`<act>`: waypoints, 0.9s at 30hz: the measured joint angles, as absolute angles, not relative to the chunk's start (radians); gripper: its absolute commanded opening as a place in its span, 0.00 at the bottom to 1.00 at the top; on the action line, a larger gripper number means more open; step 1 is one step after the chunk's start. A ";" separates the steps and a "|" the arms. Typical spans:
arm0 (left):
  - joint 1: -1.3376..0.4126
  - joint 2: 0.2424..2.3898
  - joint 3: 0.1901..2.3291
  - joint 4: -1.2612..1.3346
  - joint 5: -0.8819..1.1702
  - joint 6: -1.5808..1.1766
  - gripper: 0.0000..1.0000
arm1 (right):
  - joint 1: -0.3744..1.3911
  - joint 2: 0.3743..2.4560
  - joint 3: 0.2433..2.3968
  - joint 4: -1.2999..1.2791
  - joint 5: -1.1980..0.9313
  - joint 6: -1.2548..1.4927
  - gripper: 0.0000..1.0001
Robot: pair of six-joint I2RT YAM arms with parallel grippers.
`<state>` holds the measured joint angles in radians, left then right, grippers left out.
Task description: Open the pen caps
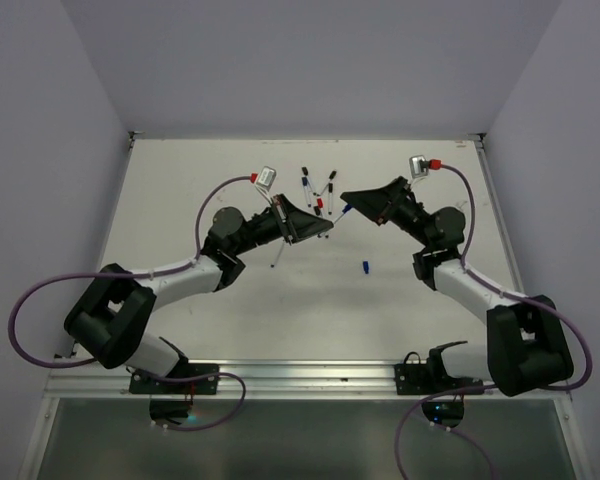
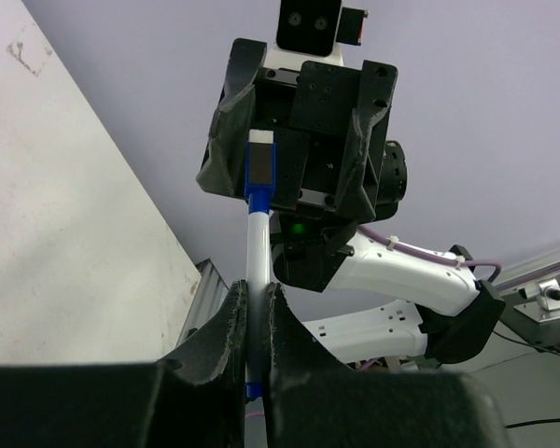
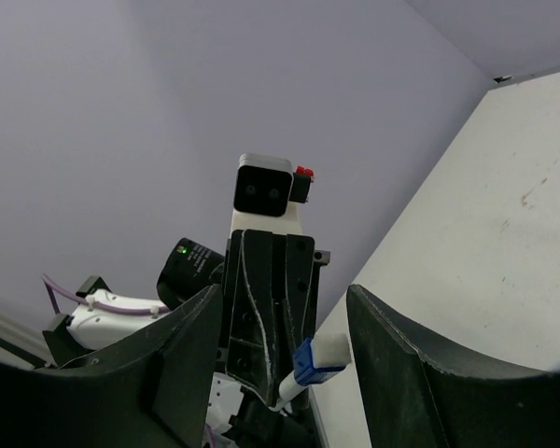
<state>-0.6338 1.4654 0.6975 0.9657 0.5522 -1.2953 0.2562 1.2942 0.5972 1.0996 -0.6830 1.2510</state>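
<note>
We see the left claw (image 2: 253, 329) clamped tight on a white pen (image 2: 257, 250), its blue cap (image 2: 260, 170) seemingly untouched between the wide-open jaws of the right claw (image 3: 280, 313).

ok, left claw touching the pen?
Touching. Left wrist view shows the left claw shut on the pen, both fingers pressed against its white barrel.

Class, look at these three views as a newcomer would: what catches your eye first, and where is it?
The two arms meet over mid-table: the left gripper is clamped on a white pen whose blue cap points into the open right gripper. Just beyond them a scatter of pens lies at back-centre, and a loose blue cap lies nearer the bases.
</note>
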 measured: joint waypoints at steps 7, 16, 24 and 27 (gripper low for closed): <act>-0.628 1.484 0.702 1.002 0.554 -1.324 0.00 | 0.267 1.317 0.597 1.145 -0.687 1.274 0.55; -0.628 1.490 0.712 1.032 0.554 -1.340 0.00 | 0.278 1.343 0.590 1.193 -0.691 1.299 0.45; -0.628 1.491 0.712 1.036 0.558 -1.343 0.00 | 0.299 1.350 0.588 1.200 -0.688 1.305 0.01; -0.628 1.491 0.712 1.038 0.558 -1.343 0.00 | 0.301 1.350 0.589 1.195 -0.686 1.314 0.00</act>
<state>-0.6281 1.4914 0.7124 1.0382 0.5583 -1.3430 0.3008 1.3502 0.5888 1.1950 -0.6865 1.3144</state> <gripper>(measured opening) 0.057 0.158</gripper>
